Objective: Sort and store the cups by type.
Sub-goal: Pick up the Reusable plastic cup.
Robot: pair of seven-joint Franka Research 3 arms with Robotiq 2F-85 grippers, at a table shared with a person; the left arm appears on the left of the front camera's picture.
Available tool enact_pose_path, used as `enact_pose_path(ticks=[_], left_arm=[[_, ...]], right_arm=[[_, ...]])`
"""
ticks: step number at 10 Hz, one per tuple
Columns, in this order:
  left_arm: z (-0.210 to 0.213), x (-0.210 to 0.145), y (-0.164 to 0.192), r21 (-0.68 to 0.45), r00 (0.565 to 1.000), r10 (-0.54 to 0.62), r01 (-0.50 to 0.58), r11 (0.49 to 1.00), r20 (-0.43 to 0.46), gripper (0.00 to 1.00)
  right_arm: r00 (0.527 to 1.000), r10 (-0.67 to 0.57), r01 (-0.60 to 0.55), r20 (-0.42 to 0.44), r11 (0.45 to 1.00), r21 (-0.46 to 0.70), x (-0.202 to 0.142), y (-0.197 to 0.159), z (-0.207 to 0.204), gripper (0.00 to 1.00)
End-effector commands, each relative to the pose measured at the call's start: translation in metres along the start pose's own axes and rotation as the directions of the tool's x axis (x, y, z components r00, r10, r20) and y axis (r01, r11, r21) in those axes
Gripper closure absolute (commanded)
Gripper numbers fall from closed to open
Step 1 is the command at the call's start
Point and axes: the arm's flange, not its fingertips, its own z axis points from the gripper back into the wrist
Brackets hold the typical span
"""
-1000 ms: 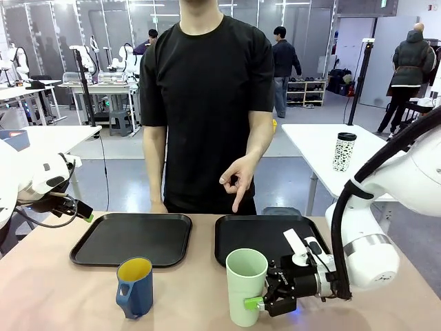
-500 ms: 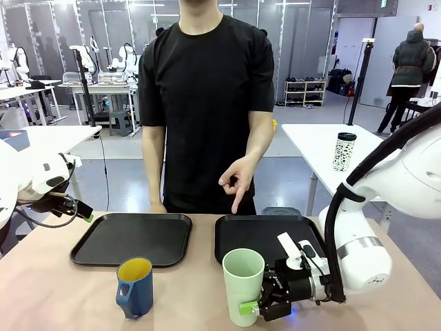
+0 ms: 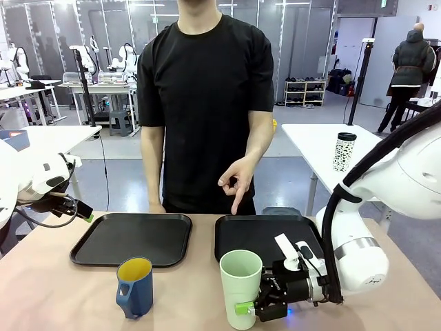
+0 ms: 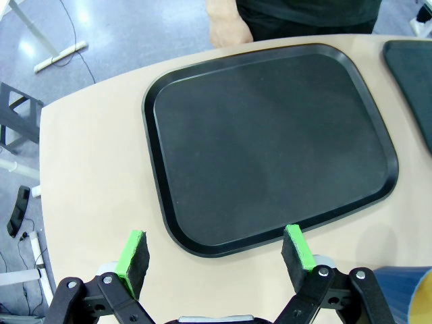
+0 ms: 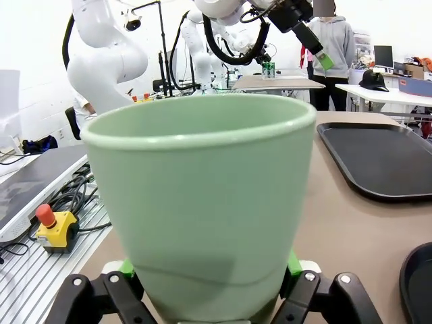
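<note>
The pale green tumbler (image 3: 241, 283) stands upright on the table in front of the right black tray (image 3: 262, 234). My right gripper (image 3: 247, 307) is shut on its lower part from the right, and its green pads press both sides of the tumbler (image 5: 202, 196). The dark blue mug (image 3: 134, 286) with a yellow inside stands to the left, in front of the left black tray (image 3: 131, 238). My left gripper (image 3: 88, 216) hangs open at the table's left edge. In the left wrist view the left gripper (image 4: 216, 253) hovers over the near rim of the left tray (image 4: 270, 135), with the mug (image 4: 415, 297) at the lower right corner.
The person stands at the far side. One hand (image 3: 238, 183) points a finger down over the right tray, the other hand (image 3: 157, 205) rests by the left tray's far edge. A speckled cup (image 3: 344, 152) with a black lid stands on another table behind.
My right gripper and the green tumbler have shifted a little to the left together. The left arm, the mug and the person's pointing hand have stayed put.
</note>
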Motion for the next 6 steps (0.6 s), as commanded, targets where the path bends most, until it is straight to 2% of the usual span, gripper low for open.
enact_pose_path(ticks=[1, 2, 4, 5, 6], left_arm=[[0.0, 0.001, 0.0, 0.001, 1.0, 0.001, -0.001, 1.0, 0.002, 0.0], [0.0, 0.001, 0.0, 0.001, 1.0, 0.001, -0.001, 1.0, 0.002, 0.0], [0.0, 0.001, 0.0, 0.001, 1.0, 0.001, -0.001, 1.0, 0.002, 0.0], [0.0, 0.001, 0.0, 0.001, 1.0, 0.001, -0.001, 1.0, 0.002, 0.0], [0.0, 0.001, 0.0, 0.001, 1.0, 0.001, -0.001, 1.0, 0.002, 0.0]], right_arm=[[0.999, 0.035, -0.035, 0.0, 0.999, -0.012, -0.018, 0.002, -0.003, 0.56], [0.999, 0.044, -0.044, -0.009, 0.999, 0.0, -0.018, 0.003, -0.003, 0.43], [0.999, 0.042, -0.042, -0.003, 0.999, -0.024, -0.017, 0.002, -0.004, 0.43], [0.997, 0.066, -0.065, 0.029, 0.998, -0.023, -0.009, 0.005, -0.004, 0.43], [0.996, 0.09, -0.089, 0.016, 0.995, -0.049, 0.003, 0.007, 0.0, 0.43]])
